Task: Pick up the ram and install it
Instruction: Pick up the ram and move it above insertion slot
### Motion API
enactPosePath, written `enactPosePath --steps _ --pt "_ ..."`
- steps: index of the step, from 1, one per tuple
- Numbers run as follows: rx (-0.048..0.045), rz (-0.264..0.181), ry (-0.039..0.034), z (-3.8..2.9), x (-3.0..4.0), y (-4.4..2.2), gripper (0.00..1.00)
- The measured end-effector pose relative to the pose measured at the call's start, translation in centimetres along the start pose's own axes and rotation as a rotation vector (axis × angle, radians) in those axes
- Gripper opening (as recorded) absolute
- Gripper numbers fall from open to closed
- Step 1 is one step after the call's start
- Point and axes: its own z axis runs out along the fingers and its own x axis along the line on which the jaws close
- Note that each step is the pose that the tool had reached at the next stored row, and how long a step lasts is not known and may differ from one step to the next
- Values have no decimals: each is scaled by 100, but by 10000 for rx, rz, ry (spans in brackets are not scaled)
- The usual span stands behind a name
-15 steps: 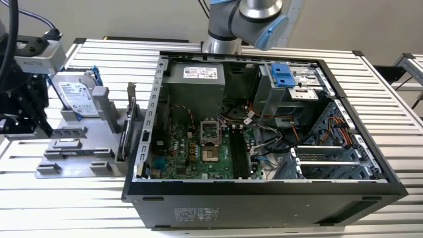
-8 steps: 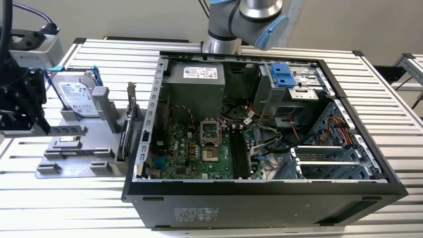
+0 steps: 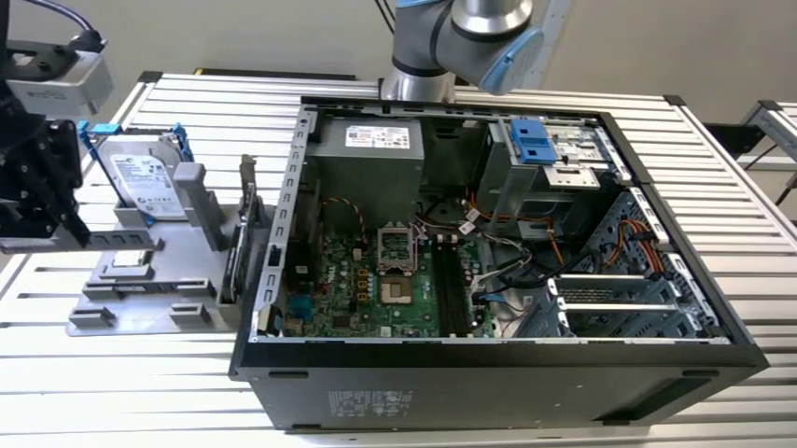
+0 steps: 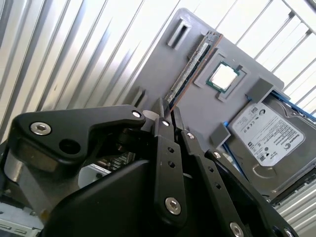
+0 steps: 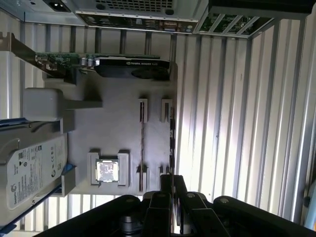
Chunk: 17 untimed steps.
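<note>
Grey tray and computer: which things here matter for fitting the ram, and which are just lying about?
For the job: ram, hand, open computer case.
Just lying about: hard drive, processor chip, card with metal bracket.

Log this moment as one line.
phase: pick | ram: in gripper, lifted above grey fixture | gripper: closed around middle of ram

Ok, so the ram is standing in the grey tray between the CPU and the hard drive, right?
Not quite: in the second wrist view the CPU lies between the ram and the hard drive; one ram stick does stand in the grey tray, the other is held above it.
</note>
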Motion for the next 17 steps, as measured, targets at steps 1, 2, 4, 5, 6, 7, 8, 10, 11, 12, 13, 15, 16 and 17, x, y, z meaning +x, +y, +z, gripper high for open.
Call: enactPosePath --steps 1,2,4,5,6,7,8,10,11,12,13,15,16,17 --pt "0 -1 0 -9 0 0 0" --pt "1 0 0 -19 0 0 0" --pt "1 0 1 -36 0 -1 0" --pt "1 0 0 -45 0 -1 0" --pt "1 0 1 -52 -1 -1 0" --pt "1 0 0 -61 -1 -1 0" --pt "1 0 0 -68 -1 -1 0" --pt "0 0 1 -82 -1 -2 0" --pt "1 0 0 -89 -1 -2 0" --pt "1 0 1 -97 -1 -2 0" --pt "1 0 1 -104 -1 -2 0" --pt "1 0 0 -119 -1 -2 0" --pt "1 0 0 -126 -2 -2 0" --pt "0 0 1 -132 -1 -3 0"
